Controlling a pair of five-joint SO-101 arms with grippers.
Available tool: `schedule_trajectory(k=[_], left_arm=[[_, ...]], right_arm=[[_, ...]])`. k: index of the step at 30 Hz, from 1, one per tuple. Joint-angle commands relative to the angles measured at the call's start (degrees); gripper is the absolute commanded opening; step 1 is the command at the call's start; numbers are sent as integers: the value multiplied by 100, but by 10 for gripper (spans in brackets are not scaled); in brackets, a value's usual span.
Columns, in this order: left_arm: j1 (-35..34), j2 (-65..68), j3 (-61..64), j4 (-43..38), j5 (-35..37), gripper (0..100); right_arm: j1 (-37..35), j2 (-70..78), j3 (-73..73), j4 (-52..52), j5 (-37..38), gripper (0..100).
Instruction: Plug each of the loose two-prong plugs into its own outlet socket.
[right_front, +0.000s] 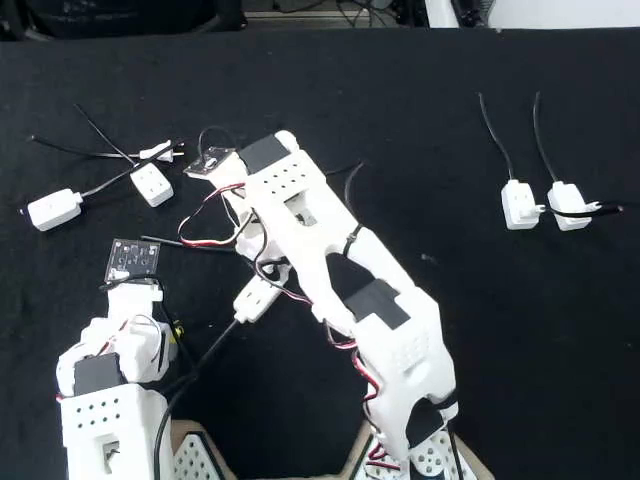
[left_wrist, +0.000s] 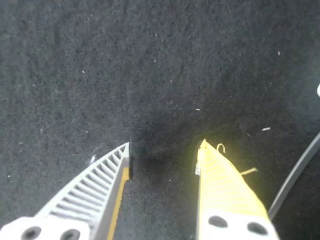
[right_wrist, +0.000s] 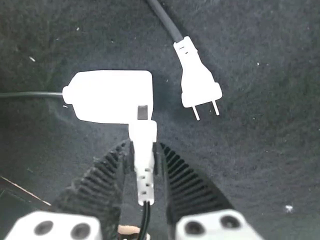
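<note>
- The right hand (right_wrist: 143, 152) pinches a white plug (right_wrist: 144, 172) whose tip touches a white outlet socket (right_wrist: 107, 95).
- The left hand (left_wrist: 162, 150) is spread over the black surface (left_wrist: 150, 60).

The high camera is fixed above the table (right_front: 420, 130) and looks down on it from far off. It takes in the left arm (right_front: 110, 400) and the right arm (right_front: 340, 260). Each wrist camera sits behind its own fingers and looks forward along them, very near the cloth. Ahead of the left gripper (left_wrist: 162, 147) is bare cloth. Ahead of the right gripper (right_wrist: 144, 146), which holds a plug (right_wrist: 144, 172), is a socket (right_wrist: 107, 96). All views share this black cloth.
</note>
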Motion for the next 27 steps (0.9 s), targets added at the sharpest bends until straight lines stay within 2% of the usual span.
schedule_trajectory(k=[1, 27], left_arm=[[-66, -53, -31, 53, -62, 223], [-75, -62, -31, 62, -62, 223]], right_arm=[[-264, -48, -312, 158, 220, 11], [-97, 549, -769, 229, 466, 10]])
